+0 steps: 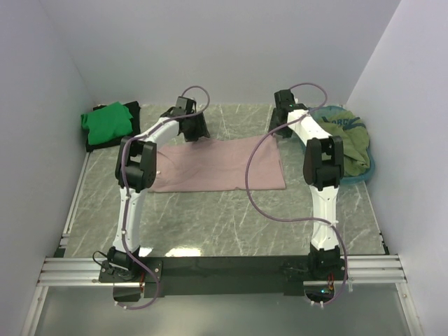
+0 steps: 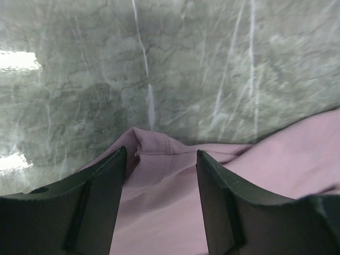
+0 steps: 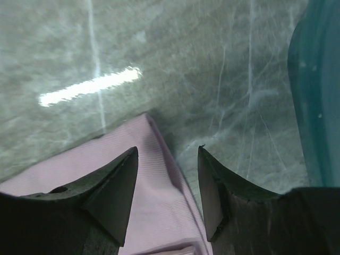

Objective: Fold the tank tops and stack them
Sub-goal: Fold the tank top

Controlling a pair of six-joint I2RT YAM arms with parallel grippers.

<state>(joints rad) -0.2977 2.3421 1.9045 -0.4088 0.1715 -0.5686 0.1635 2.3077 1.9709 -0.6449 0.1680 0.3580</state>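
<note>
Hovering open and gripping nothing, left pincer point(image 2: 161, 153) and right pincer point(image 3: 168, 150) straddle the upper corners of the dusty pink tank top point(image 1: 220, 164), spread mid-frame on the bench point(image 1: 231, 224) — best to pinch both corners together and sweep evenly toward the bottom edge.

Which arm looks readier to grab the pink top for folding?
Probably left. The left claw, open, straddles a raised pucker of the pink tank top. The right claw, also open, sits half over the cloth's flat edge, half over bare table.
</note>
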